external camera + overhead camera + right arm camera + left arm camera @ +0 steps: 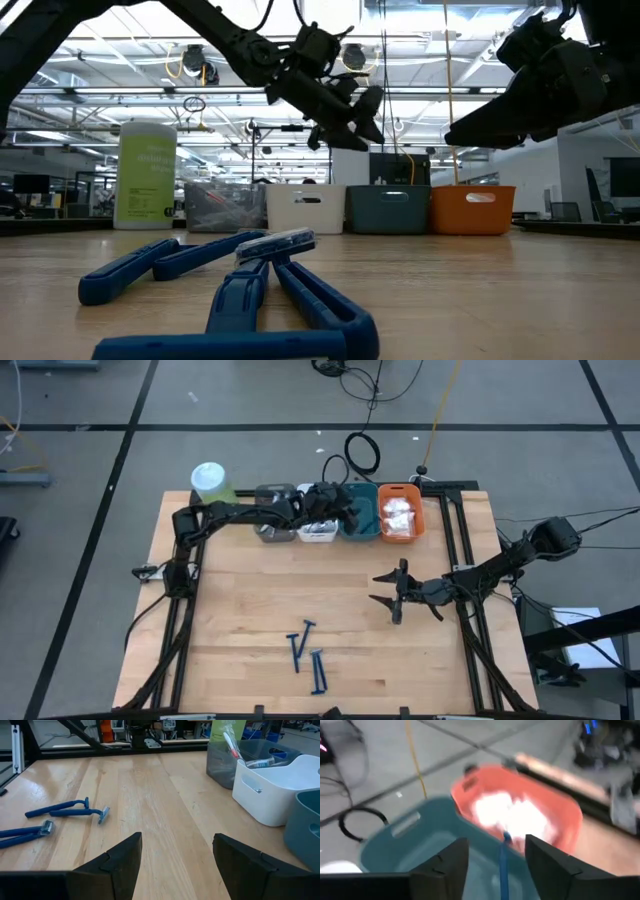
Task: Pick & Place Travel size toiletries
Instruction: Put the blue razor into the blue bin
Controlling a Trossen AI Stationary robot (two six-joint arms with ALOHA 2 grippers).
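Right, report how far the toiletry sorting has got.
Done: white pouches lie in the orange bin, and sticks fill the grey bin.

In hand: the left gripper hovers over the teal bin, fingers parted around a blue razor.

Left: four blue razors lie on the table. The right gripper waits open above it.

The left wrist view is blurred: a blue stick (504, 865) between the fingers runs off the edge, and whether they touch it cannot be told. The white contents of the orange bin (570, 820) are indistinct.
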